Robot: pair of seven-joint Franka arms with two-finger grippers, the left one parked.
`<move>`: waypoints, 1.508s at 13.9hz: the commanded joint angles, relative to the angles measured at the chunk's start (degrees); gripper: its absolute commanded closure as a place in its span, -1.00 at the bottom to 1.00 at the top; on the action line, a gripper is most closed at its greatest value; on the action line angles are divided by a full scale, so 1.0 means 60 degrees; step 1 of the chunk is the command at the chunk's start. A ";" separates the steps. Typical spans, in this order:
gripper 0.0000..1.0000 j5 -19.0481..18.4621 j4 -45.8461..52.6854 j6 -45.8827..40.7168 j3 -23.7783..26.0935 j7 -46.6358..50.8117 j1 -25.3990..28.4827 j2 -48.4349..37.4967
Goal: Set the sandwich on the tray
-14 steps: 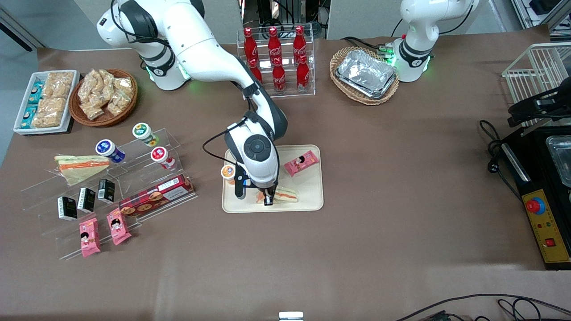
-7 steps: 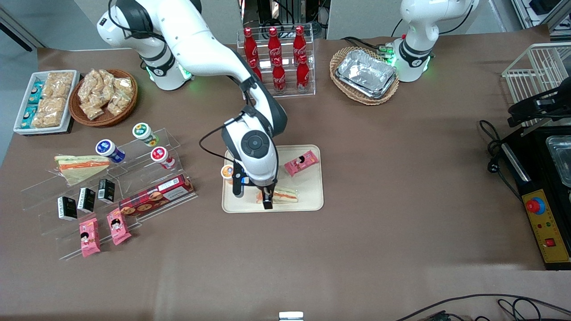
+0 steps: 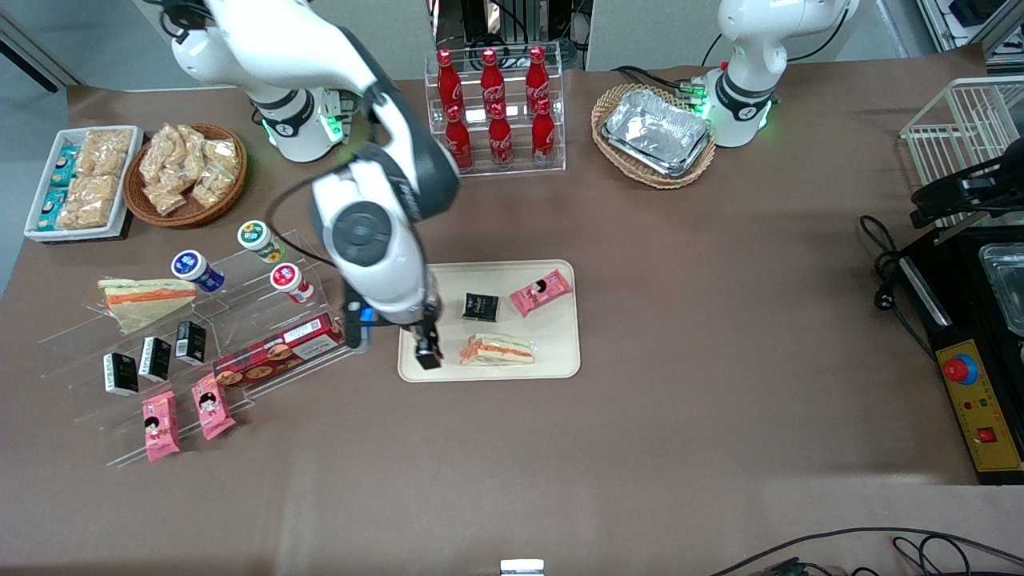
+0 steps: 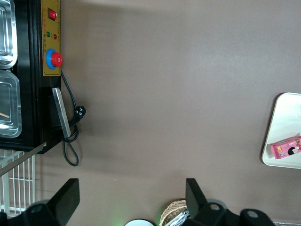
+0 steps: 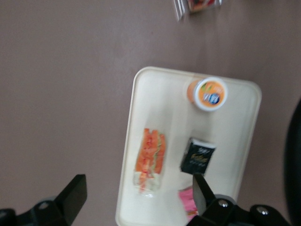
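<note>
The sandwich (image 3: 497, 350) is laid flat on the tray (image 3: 560, 332). The gripper (image 3: 428, 352) is held above the tray's nine o'clock edge, jaws open and empty. If swung low, the sandwich could be knocked off.

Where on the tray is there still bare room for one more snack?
Tray: bare toward the parked arm's end, beside the sandwich and nearer the camera than the pink packet. The working arm's end is crowded: orange cup, black packet, gripper overhead.
</note>
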 commanded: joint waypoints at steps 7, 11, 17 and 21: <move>-1.00 -0.0014 -0.0274 -0.2708 -0.0149 -0.7493 -0.0815 -0.1578; -1.00 -0.0043 -0.0303 -0.3179 -0.0282 -1.0002 -0.1255 -0.1900; -1.00 -0.1362 -0.0303 -0.3135 -0.0354 -1.3193 -0.1532 -0.2383; -1.00 -0.1289 -0.0478 -0.3223 -0.0385 -1.5213 -0.2409 -0.3013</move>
